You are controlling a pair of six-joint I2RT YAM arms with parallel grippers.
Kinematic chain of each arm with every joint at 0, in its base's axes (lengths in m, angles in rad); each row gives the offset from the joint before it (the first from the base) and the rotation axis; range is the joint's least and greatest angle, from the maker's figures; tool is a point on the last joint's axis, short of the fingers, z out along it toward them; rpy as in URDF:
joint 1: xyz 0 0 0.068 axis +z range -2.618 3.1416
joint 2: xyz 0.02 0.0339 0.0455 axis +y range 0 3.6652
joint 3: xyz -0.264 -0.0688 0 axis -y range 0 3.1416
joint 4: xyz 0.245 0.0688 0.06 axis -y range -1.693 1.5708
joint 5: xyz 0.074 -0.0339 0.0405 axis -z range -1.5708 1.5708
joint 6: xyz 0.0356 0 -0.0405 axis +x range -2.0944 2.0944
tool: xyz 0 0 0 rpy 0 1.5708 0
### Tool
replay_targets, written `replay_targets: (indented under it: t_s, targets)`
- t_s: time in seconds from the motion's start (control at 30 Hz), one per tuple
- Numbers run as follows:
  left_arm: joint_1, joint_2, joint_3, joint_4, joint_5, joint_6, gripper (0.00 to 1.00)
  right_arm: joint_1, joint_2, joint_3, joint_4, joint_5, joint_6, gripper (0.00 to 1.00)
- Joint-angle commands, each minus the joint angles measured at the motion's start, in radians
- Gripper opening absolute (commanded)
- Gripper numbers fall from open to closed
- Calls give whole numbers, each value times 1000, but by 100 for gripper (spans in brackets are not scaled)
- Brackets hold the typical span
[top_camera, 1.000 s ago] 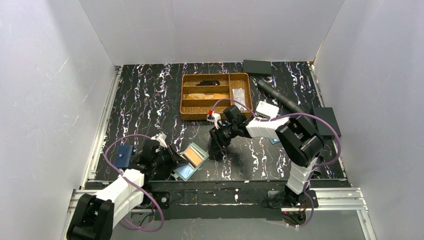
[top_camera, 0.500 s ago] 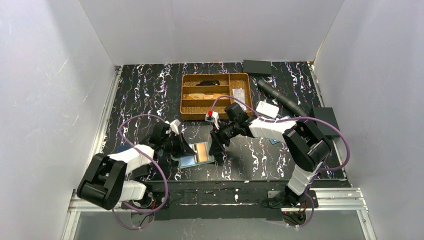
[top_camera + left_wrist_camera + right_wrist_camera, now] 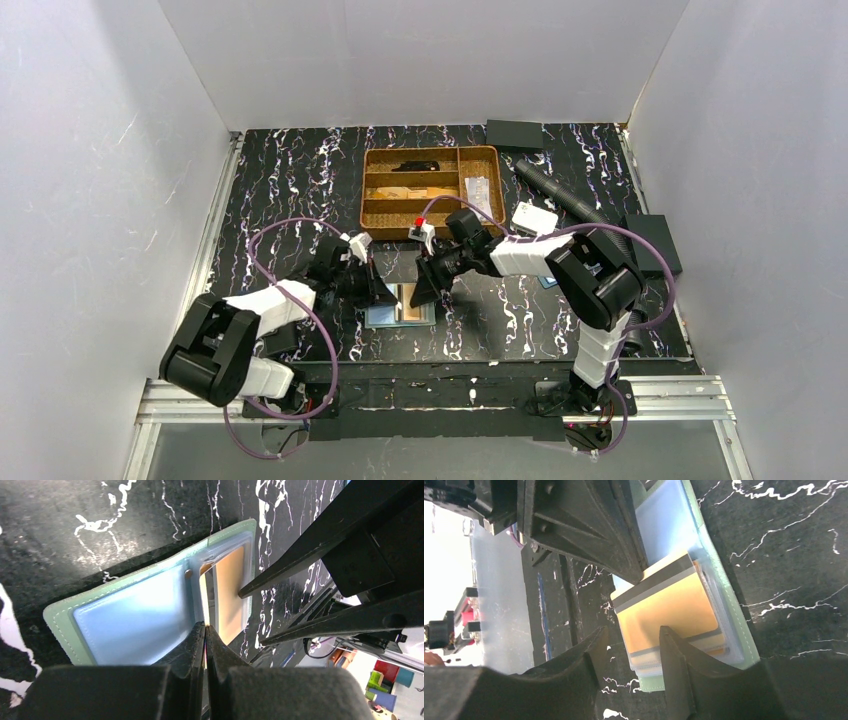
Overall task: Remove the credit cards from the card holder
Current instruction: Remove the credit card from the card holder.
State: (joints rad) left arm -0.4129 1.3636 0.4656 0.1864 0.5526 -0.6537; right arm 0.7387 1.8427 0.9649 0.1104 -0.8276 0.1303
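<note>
card holder: lies open, flat on the tabletop, between the left end effector and the right end effector.
orange card: sits in the pocket nearest the right end effector, stripe edge toward the left end effector.
left end effector: clenched on the orange card's edge, near the holder's fold.
right end effector: released, jaws apart over the card, one tip touching it.
step, likely: sliding the card out.
doing it well: pin the holder; drag the card flat, straight through the pocket mouth.
holder's long axis: runs from one end effector to the other.
card's long axis: follows the stripe, across the right jaw gap.
</note>
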Motion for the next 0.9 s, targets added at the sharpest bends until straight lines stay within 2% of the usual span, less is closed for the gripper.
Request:
replay_targets:
  t_s: [0.0,0.17,0.37,0.5,0.6,0.7,0.87]
  targets:
    - [27,-66,-26,-22,-11,2,0,-13,52,-6,39,40,71,51]
    - [44,-131,-8,-162,-78,31,0,-41,64,-16,18,109,81,46]
    - [50,-177,-5,-224,-104,26,0,-56,87,2,-32,159,66,46]
    - [50,-263,-4,-265,-125,29,0,-58,82,11,-56,154,39,47]
    - [50,-346,16,-337,-155,39,0,-59,55,19,-66,97,-4,51]
    - [51,-417,37,-394,-175,49,0,-63,13,19,-56,-30,-52,55]
    - [50,-490,23,-337,-118,57,0,-62,-75,39,-88,-170,-140,65]
